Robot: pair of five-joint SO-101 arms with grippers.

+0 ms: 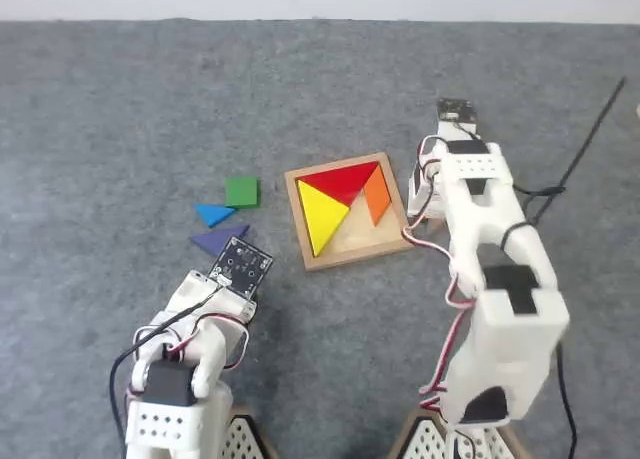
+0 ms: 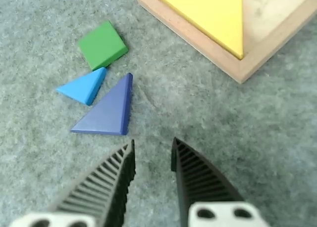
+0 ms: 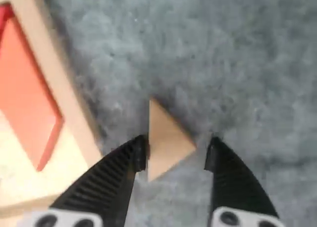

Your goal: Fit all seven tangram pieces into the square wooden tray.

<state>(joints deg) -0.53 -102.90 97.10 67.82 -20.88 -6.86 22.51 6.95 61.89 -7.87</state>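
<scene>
Right fingers (image 3: 121,162), open, straddle a small tan wooden triangle (image 3: 166,145), possibly touching it, beside the square wooden tray (image 3: 64,93). Left fingers (image 2: 116,170), slightly parted, hold nothing.

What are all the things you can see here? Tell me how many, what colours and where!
wooden tray: 1, light wood, middle of the grey mat
red triangle: 1, red, inside the tray, far side
yellow triangle: 1, yellow, inside the tray, touching the red one
orange piece: 1, orange, inside the tray, beside the red triangle
green square: 1, green, on the mat outside the tray
light blue triangle: 1, light blue, on the mat next to the green square
dark blue triangle: 1, dark blue, on the mat, nearest the left hand
tan triangle: 1, tan, on the mat just outside the tray
left hand: 1, black fingers, open, above the mat near the dark blue triangle
right hand: 1, black fingers, open, either side of the tan triangle
</scene>
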